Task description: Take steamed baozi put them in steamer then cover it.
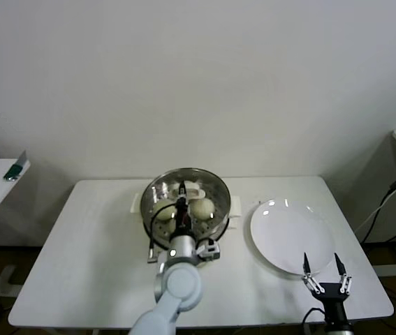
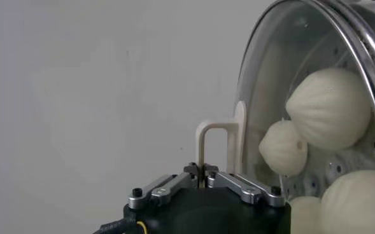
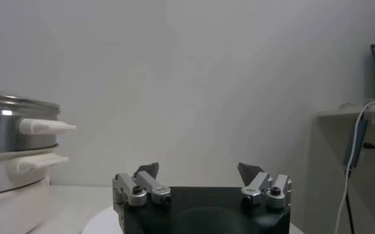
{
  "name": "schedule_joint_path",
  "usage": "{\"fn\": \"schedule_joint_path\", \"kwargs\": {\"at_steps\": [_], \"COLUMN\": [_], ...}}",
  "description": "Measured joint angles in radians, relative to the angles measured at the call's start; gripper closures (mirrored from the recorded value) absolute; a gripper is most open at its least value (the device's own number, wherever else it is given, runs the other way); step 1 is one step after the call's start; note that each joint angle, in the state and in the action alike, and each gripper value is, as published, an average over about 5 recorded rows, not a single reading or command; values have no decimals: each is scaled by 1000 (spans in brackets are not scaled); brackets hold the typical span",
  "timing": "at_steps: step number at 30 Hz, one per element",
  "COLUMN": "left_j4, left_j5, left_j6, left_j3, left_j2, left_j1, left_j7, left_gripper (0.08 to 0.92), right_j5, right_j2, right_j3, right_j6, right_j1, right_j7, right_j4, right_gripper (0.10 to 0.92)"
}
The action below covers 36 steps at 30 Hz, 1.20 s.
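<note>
The steel steamer (image 1: 154,187) stands on its cream-white pot base at the table's middle back. The clear glass cover (image 1: 211,183) lies over it, and cream-white baozi (image 1: 202,207) show through the glass. In the left wrist view the cover (image 2: 283,76) fills the frame's side, with the baozi (image 2: 330,108) behind it. My left gripper (image 1: 181,190) is over the cover, shut on its cream-white bar handle (image 2: 214,130). My right gripper (image 1: 323,264) hangs open and empty over the front edge of the white plate.
A flat white plate (image 1: 285,234) lies right of the steamer. In the right wrist view the steamer (image 3: 9,121) and its side handles show at the left edge. A side table with small items (image 1: 16,169) stands at the left, and a cable (image 1: 386,202) hangs at the right.
</note>
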Motion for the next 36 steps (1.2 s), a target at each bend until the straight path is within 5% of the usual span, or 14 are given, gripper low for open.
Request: {"fn": "schedule_joint_path", "kwargs": {"at_steps": [19, 36], "left_j4": [-7, -98], "left_j5": [-9, -81], "left_j6": [-18, 12], "left_j3": [0, 9], "left_j2": [12, 64], "left_j1": [8, 33], "left_j7": [-14, 7], "left_gripper": [852, 378], "right_j5": [-5, -10], "right_j2": [6, 2], "right_j3": [-2, -9], "right_j6": [7, -21], "right_j1": [3, 18], "right_j7": [-2, -22], "right_j4": [0, -8], "right_gripper": [203, 203]}}
